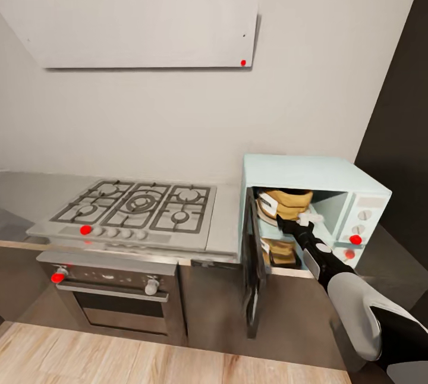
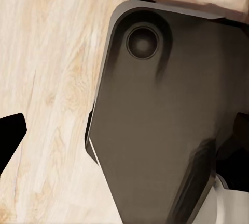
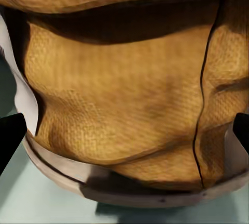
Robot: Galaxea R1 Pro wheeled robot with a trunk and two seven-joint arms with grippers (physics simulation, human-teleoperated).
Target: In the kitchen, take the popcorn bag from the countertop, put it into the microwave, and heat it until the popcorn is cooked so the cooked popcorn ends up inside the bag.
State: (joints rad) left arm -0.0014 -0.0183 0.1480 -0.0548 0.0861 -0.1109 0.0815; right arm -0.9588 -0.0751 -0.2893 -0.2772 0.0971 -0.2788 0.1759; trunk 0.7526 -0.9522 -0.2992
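Observation:
The pale mint-blue microwave (image 1: 309, 170) stands on the grey countertop (image 1: 227, 217) at the right, its door (image 1: 252, 253) swung wide open toward me. Inside, the tan burlap popcorn bag (image 1: 288, 201) sits upright on the round turntable plate (image 3: 62, 174). My right arm reaches into the cavity. The right gripper (image 1: 299, 222) is open just in front of the bag (image 3: 119, 94), its dark fingertips (image 3: 10, 135) spread to either side of the sack. No popcorn kernels are visible. My left gripper (image 2: 124, 135) hangs open over the wood floor (image 2: 46, 78).
A gas hob (image 1: 134, 205) with grates sits left of the microwave, over an oven (image 1: 113, 295). A flat grey hood (image 1: 137, 27) hangs above. A dark tall cabinet (image 1: 404, 134) bounds the right side. My dark base (image 2: 166, 130) lies under the left gripper.

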